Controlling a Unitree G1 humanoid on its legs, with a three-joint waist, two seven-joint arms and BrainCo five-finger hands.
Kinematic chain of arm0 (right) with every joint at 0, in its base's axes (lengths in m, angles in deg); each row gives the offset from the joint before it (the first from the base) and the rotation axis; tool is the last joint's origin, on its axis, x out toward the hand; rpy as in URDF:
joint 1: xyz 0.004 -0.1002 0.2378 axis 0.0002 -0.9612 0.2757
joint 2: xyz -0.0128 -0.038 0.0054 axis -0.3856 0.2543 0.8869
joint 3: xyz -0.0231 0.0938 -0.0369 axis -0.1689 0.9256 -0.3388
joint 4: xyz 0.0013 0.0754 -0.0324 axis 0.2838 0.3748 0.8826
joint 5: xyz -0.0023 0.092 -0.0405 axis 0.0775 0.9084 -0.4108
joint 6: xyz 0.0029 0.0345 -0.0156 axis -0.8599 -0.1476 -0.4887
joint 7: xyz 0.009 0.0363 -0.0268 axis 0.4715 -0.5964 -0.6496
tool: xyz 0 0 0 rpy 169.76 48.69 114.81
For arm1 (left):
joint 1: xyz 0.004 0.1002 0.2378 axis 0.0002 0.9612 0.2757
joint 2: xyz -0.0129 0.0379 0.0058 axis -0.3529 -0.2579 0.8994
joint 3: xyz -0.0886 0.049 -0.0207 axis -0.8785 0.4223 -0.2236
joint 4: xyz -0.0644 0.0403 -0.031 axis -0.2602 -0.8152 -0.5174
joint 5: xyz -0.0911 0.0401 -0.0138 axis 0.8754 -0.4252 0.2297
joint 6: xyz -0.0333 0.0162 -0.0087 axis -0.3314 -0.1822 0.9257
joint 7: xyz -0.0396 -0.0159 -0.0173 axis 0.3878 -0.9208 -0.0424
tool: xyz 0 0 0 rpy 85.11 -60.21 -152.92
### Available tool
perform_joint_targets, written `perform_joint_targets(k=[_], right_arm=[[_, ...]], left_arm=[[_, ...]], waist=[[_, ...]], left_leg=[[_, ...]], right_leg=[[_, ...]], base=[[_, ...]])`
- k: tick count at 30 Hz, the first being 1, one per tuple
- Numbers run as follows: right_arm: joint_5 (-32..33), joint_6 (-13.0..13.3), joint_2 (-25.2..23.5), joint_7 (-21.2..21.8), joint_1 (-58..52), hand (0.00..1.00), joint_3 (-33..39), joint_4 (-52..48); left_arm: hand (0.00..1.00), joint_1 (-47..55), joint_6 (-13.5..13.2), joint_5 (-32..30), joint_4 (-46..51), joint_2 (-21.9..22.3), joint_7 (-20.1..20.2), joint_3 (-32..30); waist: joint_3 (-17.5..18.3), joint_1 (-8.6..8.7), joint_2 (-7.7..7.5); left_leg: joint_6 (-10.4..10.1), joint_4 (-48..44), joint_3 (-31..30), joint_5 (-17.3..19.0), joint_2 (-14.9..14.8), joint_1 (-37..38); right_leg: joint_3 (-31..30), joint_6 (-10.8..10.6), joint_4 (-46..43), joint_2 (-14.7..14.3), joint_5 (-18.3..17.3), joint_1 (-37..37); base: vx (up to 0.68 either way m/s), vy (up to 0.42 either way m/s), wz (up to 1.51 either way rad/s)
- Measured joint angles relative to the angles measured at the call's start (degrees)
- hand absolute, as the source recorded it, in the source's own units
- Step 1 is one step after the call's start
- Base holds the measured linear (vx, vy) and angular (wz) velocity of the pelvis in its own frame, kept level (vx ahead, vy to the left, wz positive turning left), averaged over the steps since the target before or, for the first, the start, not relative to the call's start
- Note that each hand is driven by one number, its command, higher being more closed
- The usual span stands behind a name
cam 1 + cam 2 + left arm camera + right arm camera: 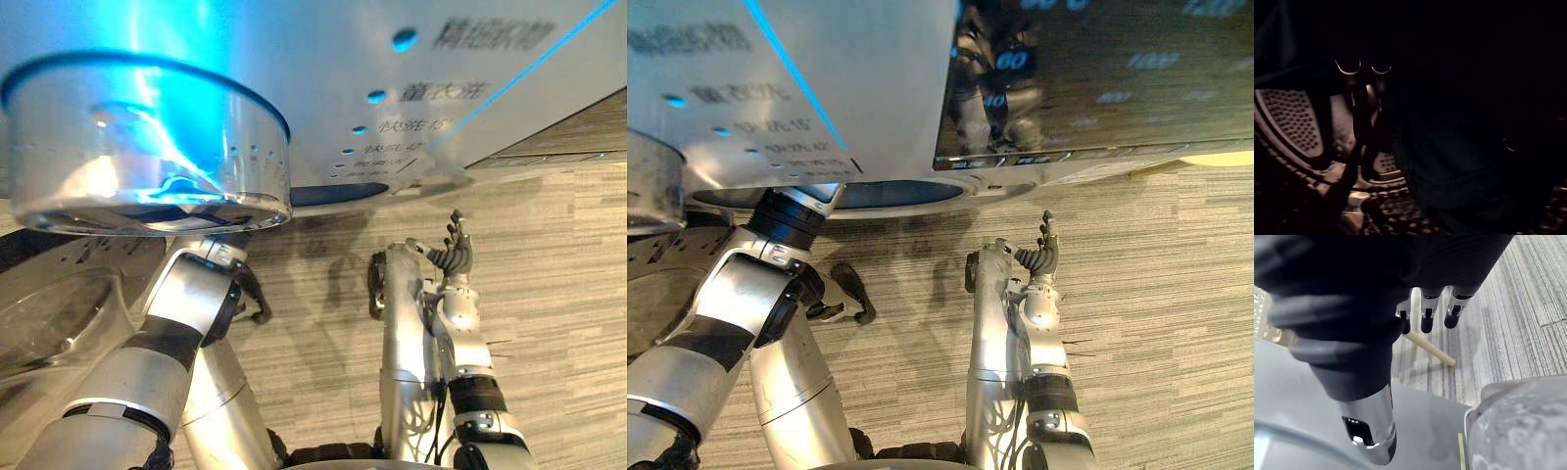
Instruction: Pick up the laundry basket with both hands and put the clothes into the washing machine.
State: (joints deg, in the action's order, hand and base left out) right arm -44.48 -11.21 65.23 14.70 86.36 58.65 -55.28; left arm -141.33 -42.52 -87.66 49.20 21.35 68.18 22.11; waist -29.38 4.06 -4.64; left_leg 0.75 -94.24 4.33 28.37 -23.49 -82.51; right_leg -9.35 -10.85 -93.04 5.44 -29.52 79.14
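a dark garment (1449, 166) lies in the perforated drum (1293, 122), just beside the fingers of the left hand (1360, 107). in the gloom i cannot tell whether they grip it. the left arm reaches up into the washing machine (323, 88). the right hand (453, 253) hangs over striped carpet (558, 294), fingers loose and holding nothing. a pale stick (1431, 349) lies just beyond its fingertips.
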Motion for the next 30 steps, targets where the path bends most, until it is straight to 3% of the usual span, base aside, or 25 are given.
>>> perform_joint_targets(k=[4, 7, 9, 13, 15, 18, 27, 30], right_arm=[[1.36, -1.16, 0.65, 1.13, 1.36, 0.0, 0.01, 1.57], [1.65, -2.22, 0.36, 2.3, 2.15, 0.0, 0.0, 2.07], [1.71, -3.45, 0.41, 2.95, 3.13, 0.0, 0.22, 3.65], [1.93, -4.69, 0.36, 3.11, 2.66, 0.0, 0.74, 3.97], [1.9, -5.35, 0.36, 3.17, 0.84, 0.0, 0.87, 4.18], [1.82, -5.75, 0.4, 3.69, -0.18, 0.0, 1.1, 6.11], [1.79, -6.47, 1.0, 4.41, -2.37, 0.0, 1.12, 6.26], [1.5, -6.43, 0.82, 5.12, -5.74, 0.0, 1.13, 6.44]], left_arm=[[0.0, 0.01, 0.78, -0.04, -1.46, 0.44, 4.28, -1.23], [0.0, 1.25, 0.72, 5.29, -0.73, 1.25, 5.46, -1.21], [0.0, 5.38, 0.28, 9.68, 0.85, 2.05, 5.48, -1.07], [0.0, 15.69, 0.2, 11.55, 6.41, 4.41, 5.52, -0.59], [0.0, 21.53, -0.3, 12.42, 8.52, 4.85, 5.6, 0.95], [0.0, 28.82, -0.53, 13.37, 9.42, 5.11, 6.79, 2.02], [0.0, 34.72, -0.72, 13.39, 9.95, 5.24, 9.24, 1.13], [0.0, 43.06, -1.41, 13.53, 11.6, 6.98, 9.25, -0.19]], waist=[[0.02, -0.01, -0.03], [0.11, -0.16, -0.19], [0.48, -0.11, -0.69], [2.63, -1.11, -1.51], [6.11, -1.81, -1.46], [7.05, -2.6, -1.33], [9.85, -3.31, -0.89], [10.51, -3.86, 0.02]], left_leg=[[-0.2, 0.46, -0.21, -0.14, 0.5, -0.04], [0.09, 0.73, -1.13, -0.33, 0.69, 1.16], [-0.17, 2.38, -0.74, -0.44, 1.4, 4.09], [-1.65, 6.61, -0.65, -1.2, 2.62, 8.26], [-2.24, 8.7, -0.59, -1.57, 3.0, 8.57], [-3.17, 11.95, -0.89, -2.37, 3.68, 13.1], [-4.45, 18.2, -0.45, -3.62, 4.4, 17.97], [-4.89, 21.89, -0.24, -4.04, 4.63, 22.51]], right_leg=[[0.47, 0.32, 0.24, 0.68, -0.16, -0.42], [1.52, 0.44, 0.76, 0.92, -0.39, -2.56], [1.91, 0.63, 1.95, 1.74, -0.86, -5.37], [3.67, 1.6, 5.05, 3.07, -1.8, -9.87], [4.57, 2.26, 6.6, 3.63, -2.12, -10.23], [6.28, 2.73, 9.35, 4.27, -2.36, -15.18], [8.34, 3.63, 14.64, 4.5, -2.19, -19.97], [9.8, 3.92, 18.69, 4.67, -2.03, -25.17]], base=[[0.02, -0.016, 0.08], [0.04, -0.017, 0.05], [0.05, -0.021, 0.14], [0.06, -0.052, 0.23], [0.07, -0.054, 0.15], [0.1, -0.06, 0.14], [0.06, -0.034, 0.05], [0.1, -0.019, 0.08]])
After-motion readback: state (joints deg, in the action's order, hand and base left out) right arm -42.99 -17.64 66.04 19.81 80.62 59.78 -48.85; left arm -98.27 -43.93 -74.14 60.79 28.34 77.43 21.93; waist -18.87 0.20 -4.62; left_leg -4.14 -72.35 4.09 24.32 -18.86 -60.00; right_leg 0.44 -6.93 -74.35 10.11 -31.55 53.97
